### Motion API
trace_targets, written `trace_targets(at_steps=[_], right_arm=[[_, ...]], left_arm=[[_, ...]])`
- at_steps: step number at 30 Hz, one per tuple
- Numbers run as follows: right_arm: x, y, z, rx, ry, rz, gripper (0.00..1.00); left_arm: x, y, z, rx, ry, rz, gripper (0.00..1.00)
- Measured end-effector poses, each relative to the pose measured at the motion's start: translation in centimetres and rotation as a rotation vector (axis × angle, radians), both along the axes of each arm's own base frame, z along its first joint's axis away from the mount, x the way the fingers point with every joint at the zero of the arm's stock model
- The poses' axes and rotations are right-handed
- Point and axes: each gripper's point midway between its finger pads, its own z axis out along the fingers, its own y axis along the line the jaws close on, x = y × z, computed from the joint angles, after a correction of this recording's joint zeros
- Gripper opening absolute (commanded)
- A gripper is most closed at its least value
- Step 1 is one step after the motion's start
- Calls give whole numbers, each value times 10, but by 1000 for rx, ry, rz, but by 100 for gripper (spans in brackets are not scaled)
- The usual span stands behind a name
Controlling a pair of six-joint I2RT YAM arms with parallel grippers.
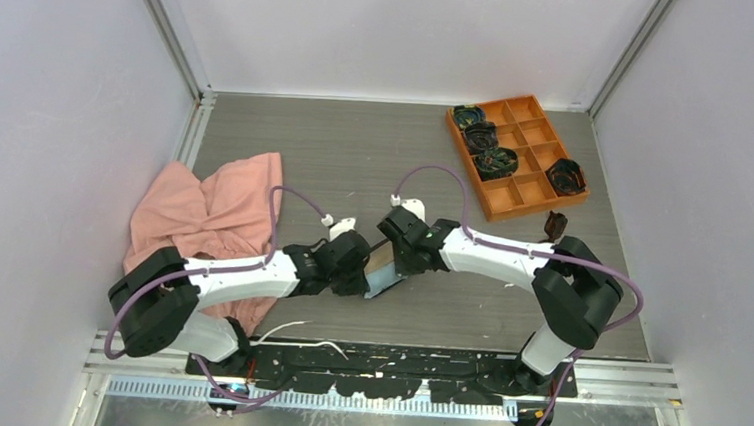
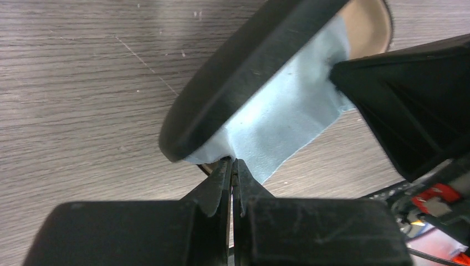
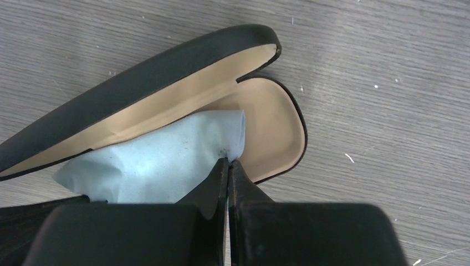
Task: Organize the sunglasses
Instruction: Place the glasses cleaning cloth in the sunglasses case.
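Sunglasses [image 1: 556, 226] beside tray [image 1: 530, 189]; left fingers [image 2: 219, 185], right fingers [image 3: 219, 183] pinch cloth [image 3: 161, 160] in case [image 3: 166, 61].

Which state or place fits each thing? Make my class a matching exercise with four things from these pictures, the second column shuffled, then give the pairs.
Things
1. case
2. blue cloth
3. pink cloth
4. sunglasses

States or places
A. lying beside the orange tray
B. pinched by the left gripper and the right gripper
C. open, tan lining showing
D. crumpled by the left arm

Pairs: 1-C, 2-B, 3-D, 4-A
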Motion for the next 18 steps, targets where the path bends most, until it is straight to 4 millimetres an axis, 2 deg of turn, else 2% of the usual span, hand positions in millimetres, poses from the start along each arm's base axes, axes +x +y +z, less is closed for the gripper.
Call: trace_targets(at_steps=[6,14,18], right_arm=[[-3,-6,-3,-4,-4,-1,1],[0,-10,-1,5,-35,-5,0],[3,-11,1,14,-58,-11,1]], left_arm=[[-2,5,-14,60,7,-34,0],[12,-3,-2,87,-44,-67,0],[13,-3,-5,103,-45,-79,0]])
